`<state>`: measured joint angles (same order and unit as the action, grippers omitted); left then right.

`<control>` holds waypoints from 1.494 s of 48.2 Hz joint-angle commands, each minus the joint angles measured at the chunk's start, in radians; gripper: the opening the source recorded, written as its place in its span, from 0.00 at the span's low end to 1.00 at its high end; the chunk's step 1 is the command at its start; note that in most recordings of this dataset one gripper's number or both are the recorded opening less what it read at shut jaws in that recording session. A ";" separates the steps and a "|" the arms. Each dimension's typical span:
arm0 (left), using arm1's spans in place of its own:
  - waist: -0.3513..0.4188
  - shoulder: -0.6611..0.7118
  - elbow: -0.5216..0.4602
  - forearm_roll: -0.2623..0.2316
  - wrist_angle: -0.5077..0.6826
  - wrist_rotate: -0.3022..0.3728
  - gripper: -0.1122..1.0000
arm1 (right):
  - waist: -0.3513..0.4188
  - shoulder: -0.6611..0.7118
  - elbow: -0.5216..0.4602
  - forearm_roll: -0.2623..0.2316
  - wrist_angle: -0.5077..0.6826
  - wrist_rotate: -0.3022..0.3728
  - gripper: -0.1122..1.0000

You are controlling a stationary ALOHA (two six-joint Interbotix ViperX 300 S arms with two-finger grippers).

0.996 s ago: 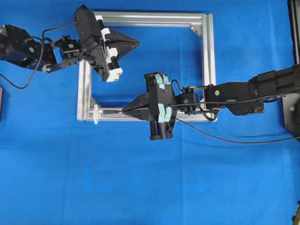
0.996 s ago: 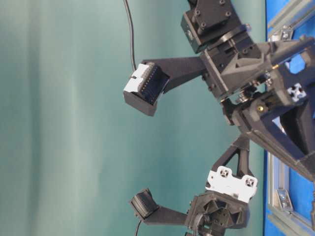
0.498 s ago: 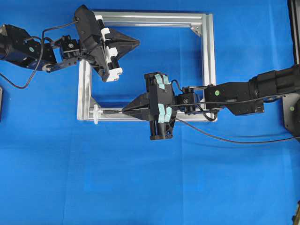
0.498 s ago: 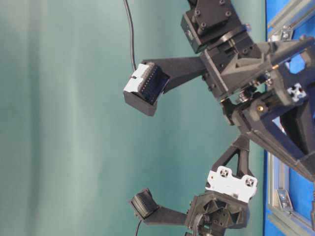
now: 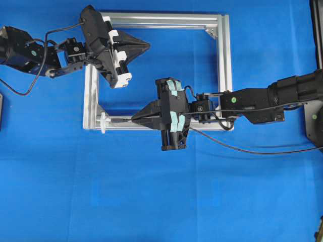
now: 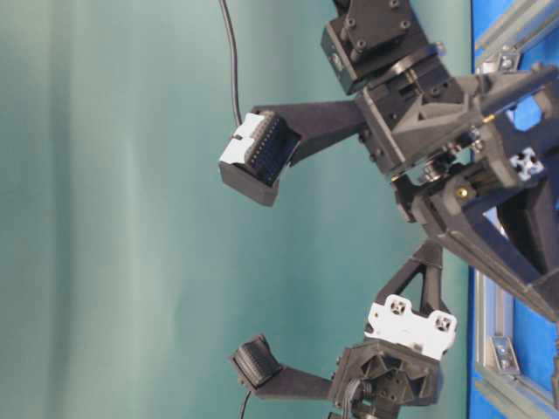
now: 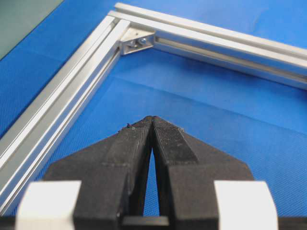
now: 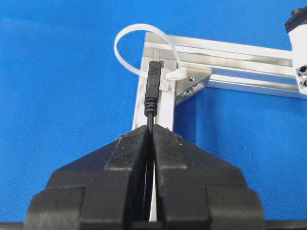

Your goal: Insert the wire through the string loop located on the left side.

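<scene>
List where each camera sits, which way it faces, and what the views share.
Overhead: looks straight down on the frame; both arms show.
Table-level: low, image turned sideways, faces both arms against a green wall; frame at the right edge.
Left wrist: behind the shut left end effector, facing a frame corner.
Right wrist: behind the right end effector, shut on the wire, facing the loop.
Shared: overhead and right wrist both show wire and loop.

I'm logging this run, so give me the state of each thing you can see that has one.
right gripper: shut on the wire.
left gripper: shut, empty, above the frame's interior.
wire: held behind its plug, tip pointing at the loop, not yet through.
string loop: open, standing at the frame corner.
aluminium frame: flat on the blue mat.
</scene>
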<state>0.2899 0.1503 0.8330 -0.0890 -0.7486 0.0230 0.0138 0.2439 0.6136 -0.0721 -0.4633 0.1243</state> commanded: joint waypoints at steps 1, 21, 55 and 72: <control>0.003 -0.034 -0.017 0.003 -0.006 0.002 0.10 | 0.002 -0.012 -0.023 0.000 -0.006 -0.002 0.11; 0.003 -0.034 -0.018 0.005 -0.006 0.002 0.10 | 0.011 0.057 -0.133 0.000 0.043 -0.005 0.11; 0.003 -0.034 -0.018 0.005 -0.005 0.002 0.10 | 0.009 0.129 -0.247 -0.003 0.075 -0.018 0.11; 0.017 -0.087 0.051 0.005 -0.006 0.002 0.10 | 0.009 0.129 -0.247 -0.003 0.075 -0.018 0.11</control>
<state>0.2961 0.1089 0.8713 -0.0874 -0.7486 0.0230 0.0261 0.3927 0.3881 -0.0736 -0.3835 0.1074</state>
